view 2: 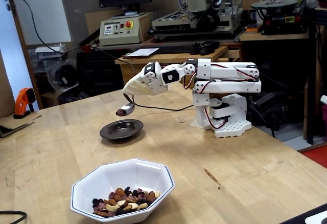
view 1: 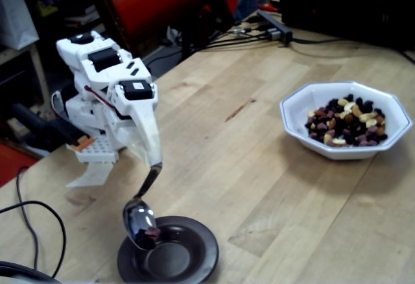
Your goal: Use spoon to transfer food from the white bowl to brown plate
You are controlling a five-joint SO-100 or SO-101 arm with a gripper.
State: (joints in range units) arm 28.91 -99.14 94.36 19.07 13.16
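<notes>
My gripper point(view 1: 154, 161) point(view 2: 131, 94) is shut on the thin handle of the silver spoon point(view 1: 139, 219) point(view 2: 124, 111). The spoon hangs tilted downward just over the far-left rim of the dark brown plate point(view 1: 194, 253) point(view 2: 121, 130). A small dark purple piece of food point(view 1: 152, 232) sits at the low edge of the spoon's bowl. Nothing shows in the plate's sunken centre. The white octagonal bowl point(view 1: 305, 106) point(view 2: 127, 174) stands well apart from the plate, holding a pile of mixed dark, brown and cream food point(view 1: 347, 123) point(view 2: 121, 205).
The arm's white base point(view 1: 97, 148) point(view 2: 227, 121) stands at the table edge. A black cable point(view 1: 39, 213) loops near the plate. A power strip with cords point(view 1: 272, 28) lies at the table's far end. Behind the table stands a workbench with machines point(view 2: 204, 9).
</notes>
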